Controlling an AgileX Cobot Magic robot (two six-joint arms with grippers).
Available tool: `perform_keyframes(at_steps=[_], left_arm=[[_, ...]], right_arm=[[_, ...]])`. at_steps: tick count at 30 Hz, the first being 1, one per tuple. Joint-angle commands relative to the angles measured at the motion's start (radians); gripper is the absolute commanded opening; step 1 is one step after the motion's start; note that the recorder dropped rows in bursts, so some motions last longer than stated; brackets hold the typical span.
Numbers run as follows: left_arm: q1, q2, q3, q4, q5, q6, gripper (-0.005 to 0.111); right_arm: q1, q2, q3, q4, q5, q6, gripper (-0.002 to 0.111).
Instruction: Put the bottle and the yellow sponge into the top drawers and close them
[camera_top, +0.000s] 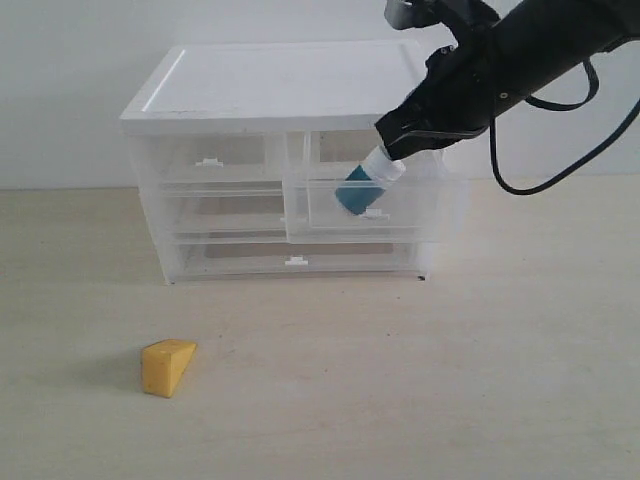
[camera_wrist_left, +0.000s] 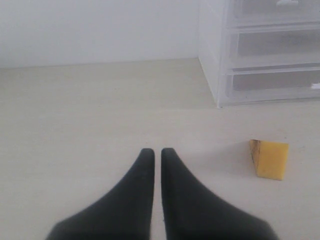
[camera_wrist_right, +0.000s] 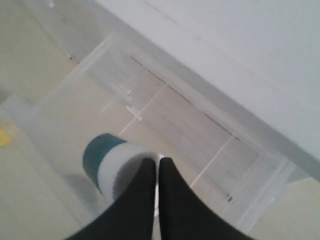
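Left to right: we find the yellow sponge (camera_top: 168, 366) lying untouched on the table (camera_top: 420, 400), well apart from the cabinet (camera_top: 270, 85). The left gripper (camera_wrist_left: 156, 152), fingers pressed together on nothing, hovers near it. The left top drawer (camera_top: 210, 160) sits shut and, as far as we can tell, empty. The right top drawer (camera_top: 420, 208) stands pulled out. The right gripper (camera_top: 400, 140) hovers empty by the capped end of the bottle (camera_top: 358, 188), which rests tilted in that drawer. We judge that the bottle is already released; the sponge's placement and the closing remain.
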Motion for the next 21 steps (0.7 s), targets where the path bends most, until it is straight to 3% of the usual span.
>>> perform_keyframes(at_steps=[1,5,11,18,21], left_arm=[[0.000,-0.003,0.003,-0.006,-0.014,0.000,0.004],[0.000,-0.003,0.003,-0.006,-0.014,0.000,0.004],[0.000,-0.003,0.003,-0.006,-0.014,0.000,0.004],[0.000,-0.003,0.003,-0.006,-0.014,0.000,0.004],[0.000,-0.003,0.003,-0.006,-0.014,0.000,0.004]], right_arm=[[-0.007,-0.009,0.005,-0.043,-0.005,-0.025,0.000],[-0.007,-0.035,0.005,-0.196,-0.007,0.098,0.000],[-0.005,-0.146,0.005,-0.163,0.000,0.103,0.000],[0.024,-0.161,0.005,-0.098,0.292,0.051,0.000],[0.067,-0.158,0.005,-0.096,0.335,0.030,0.000]])
